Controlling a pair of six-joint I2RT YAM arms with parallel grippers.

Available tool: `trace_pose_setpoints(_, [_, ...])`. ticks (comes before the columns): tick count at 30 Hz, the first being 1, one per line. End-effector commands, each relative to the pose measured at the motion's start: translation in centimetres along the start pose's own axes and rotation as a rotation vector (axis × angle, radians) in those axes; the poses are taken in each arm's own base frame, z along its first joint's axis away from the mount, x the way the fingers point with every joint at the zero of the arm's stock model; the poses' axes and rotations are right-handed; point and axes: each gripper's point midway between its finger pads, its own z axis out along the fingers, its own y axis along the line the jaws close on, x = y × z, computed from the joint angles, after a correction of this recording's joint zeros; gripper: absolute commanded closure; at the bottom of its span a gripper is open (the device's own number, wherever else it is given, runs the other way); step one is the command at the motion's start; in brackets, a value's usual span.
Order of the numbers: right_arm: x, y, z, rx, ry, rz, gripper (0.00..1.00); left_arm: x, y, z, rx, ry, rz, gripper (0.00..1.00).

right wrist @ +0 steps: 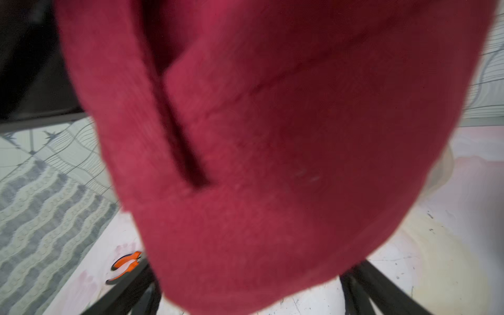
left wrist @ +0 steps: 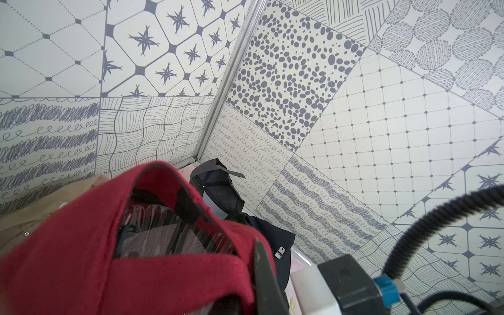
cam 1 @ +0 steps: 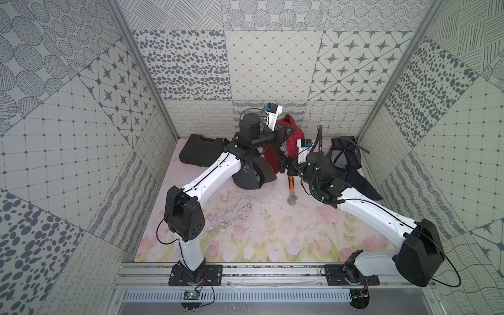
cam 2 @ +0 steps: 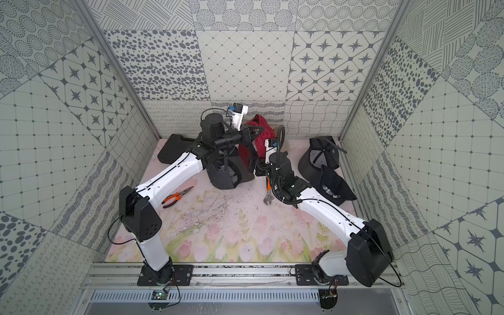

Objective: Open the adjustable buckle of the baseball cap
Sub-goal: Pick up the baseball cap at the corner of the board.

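Reaching rearward in both top views, left arm extended: left pincer (cam 1: 281, 134) clamped on red cap (cam 1: 293, 131), lifted above tabletop (cam 1: 245, 218). Right arm elbow-bent, right pincer (cam 1: 287, 167) raised too, open around the cap's lower part.
Left wrist: red cap's rear opening faces lens.
Right wrist: fingers (right wrist: 371, 283) splayed wide, cap hanging between.

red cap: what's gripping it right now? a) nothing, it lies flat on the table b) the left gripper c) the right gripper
b: the left gripper is shut on the red cap at its edge and holds it up, while the right gripper is open.
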Motion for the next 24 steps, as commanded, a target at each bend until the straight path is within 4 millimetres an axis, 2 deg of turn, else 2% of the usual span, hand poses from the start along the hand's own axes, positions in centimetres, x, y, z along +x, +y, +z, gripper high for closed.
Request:
trace_pose_setpoints(1, [-2.9,-2.7,-0.4,0.186,-0.111,0.022,0.04,-3.1,-1.5,0.1,0.034,-0.124,0.051,1.00])
trace_pose_setpoints(3, [-3.1,-3.0,-0.4,0.209,-0.111,0.003,0.12,-3.1,-1.5,0.1,0.028,-0.125,0.048,1.00])
trace_pose_setpoints(5, [-3.3,-3.0,-0.5,0.207,-0.120,-0.003,0.25,-3.1,-1.3,0.0,0.016,-0.129,0.047,1.00])
trace_pose_setpoints(11, [-3.5,-2.7,-0.8,0.170,-0.129,-0.030,0.75,-2.6,-0.6,-0.1,-0.020,-0.125,0.038,1.00])
trace_pose_setpoints(13, [-3.9,-2.9,-1.2,0.154,-0.144,-0.038,0.96,-2.5,-0.6,-0.2,-0.023,-0.117,0.037,1.00])
trace_pose_setpoints(14, [-4.1,-3.1,-1.5,0.153,-0.155,-0.048,1.00,-2.2,-0.6,-0.3,-0.026,-0.110,0.036,1.00])
trace_pose_setpoints(17, [-4.7,-4.0,-2.2,0.170,-0.163,-0.075,1.00,-1.7,-0.5,-1.0,-0.048,-0.096,0.044,1.00])
trace_pose_setpoints(18, [-4.8,-4.3,-2.4,0.163,-0.159,-0.076,1.00,-1.6,-0.2,-1.3,-0.066,-0.093,0.047,0.92])
trace_pose_setpoints(20, [-5.0,-4.9,-2.7,0.119,-0.148,-0.077,1.00,-1.2,0.2,-2.0,-0.106,-0.062,0.052,0.70])
trace_pose_setpoints(23, [-4.9,-6.5,-2.7,0.050,-0.113,-0.020,1.00,-0.3,0.4,-2.8,-0.109,0.016,0.067,0.48])
trace_pose_setpoints(24, [-4.7,-7.2,-2.8,0.051,-0.104,-0.002,1.00,0.0,0.5,-3.0,-0.098,0.044,0.059,0.44])
